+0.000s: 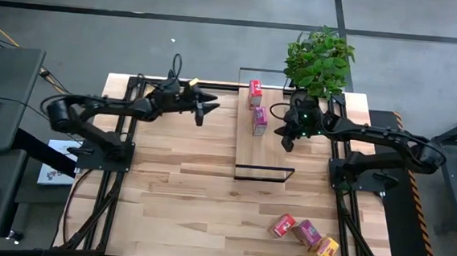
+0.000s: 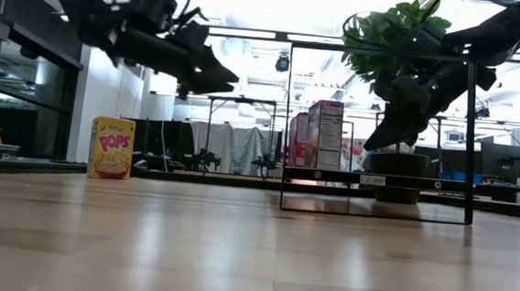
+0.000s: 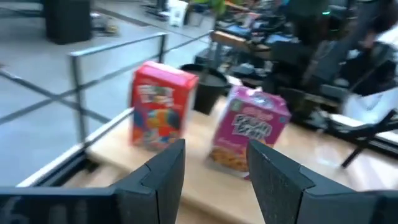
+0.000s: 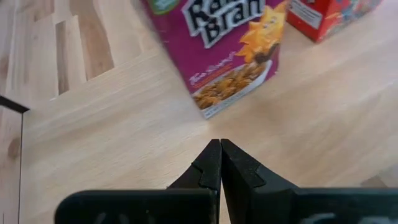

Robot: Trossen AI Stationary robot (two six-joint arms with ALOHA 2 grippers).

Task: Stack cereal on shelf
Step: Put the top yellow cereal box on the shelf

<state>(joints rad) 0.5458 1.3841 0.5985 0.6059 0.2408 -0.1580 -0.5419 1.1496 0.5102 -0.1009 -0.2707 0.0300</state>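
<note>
Two small cardboard cereal boxes, red (image 1: 254, 91) and pink-purple (image 1: 259, 120), are stood on the long light-wood shelf plank (image 1: 260, 154); four more (image 1: 305, 233) are left on the counter (image 1: 168, 188), a yellow one (image 2: 112, 148) apart. Left end effector (image 1: 209, 107) is held half open and empty, right end effector (image 1: 287, 143) pinched closed, empty.

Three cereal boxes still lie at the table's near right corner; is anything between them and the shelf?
Nothing visible blocks them. The red box, pink-purple box and yellow box lie on bare tabletop, with open wood up to the shelf. The right end effector hangs shut over the shelf's right edge.

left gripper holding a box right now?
No. In the left wrist view the left gripper has open fingers with nothing between them; the red box and pink-purple box stand beyond on the shelf.
</note>
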